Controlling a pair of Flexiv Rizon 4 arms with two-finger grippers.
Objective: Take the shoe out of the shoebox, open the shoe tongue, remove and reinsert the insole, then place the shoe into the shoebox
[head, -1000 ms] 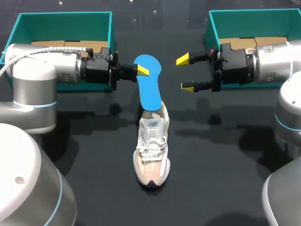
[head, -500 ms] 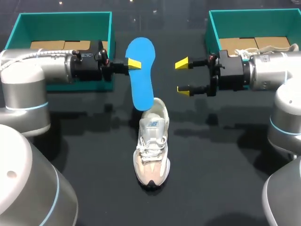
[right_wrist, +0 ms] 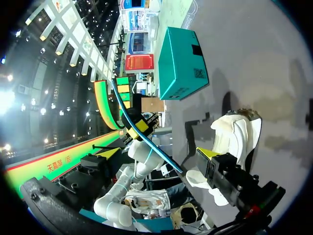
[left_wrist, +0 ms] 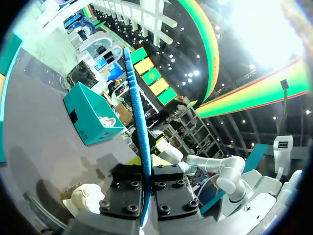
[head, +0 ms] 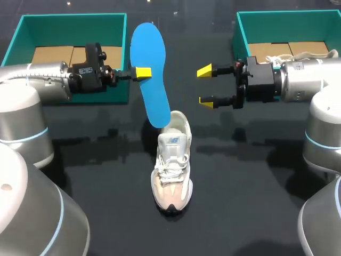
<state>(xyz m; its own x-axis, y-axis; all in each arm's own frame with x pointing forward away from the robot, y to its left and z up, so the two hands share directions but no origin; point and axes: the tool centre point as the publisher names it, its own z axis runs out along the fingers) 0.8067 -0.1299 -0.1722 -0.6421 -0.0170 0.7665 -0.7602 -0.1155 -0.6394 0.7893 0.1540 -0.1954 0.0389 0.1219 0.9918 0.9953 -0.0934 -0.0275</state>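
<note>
**Shoe on the table, insole held up by the left gripper**

Shoe (head: pixel 171 162), a pale lace-up sneaker, stands on its sole in the middle of the dark table (head: pixel 245 208). Its toe points toward the robot and its heel toward the far side. It is outside both boxes, on the near side of the gap between them.

The blue insole (head: pixel 151 74) is in the air above and behind the heel, tilted, with its broad end highest. Its narrow lower end meets the heel collar in the head view; whether it is inside the shoe or only just above it cannot be told.

The left gripper (head: pixel 141 73) is clamped on the insole's upper half. In the left wrist view the insole runs edge-on between the two finger blocks, pressed from both sides. This gripper reaches in from the front of the left shoebox (head: pixel 72 18), a teal box with brown cardboard (head: pixel 53 54) in its bottom.

The right gripper (head: pixel 206 86) hangs with its yellow-tipped fingers spread wide and nothing between them. It is beside the insole but clear of it, in front of the right shoebox (head: pixel 287 16). That box is teal too, with cardboard inside and something pale partly hidden behind the arm.
</note>
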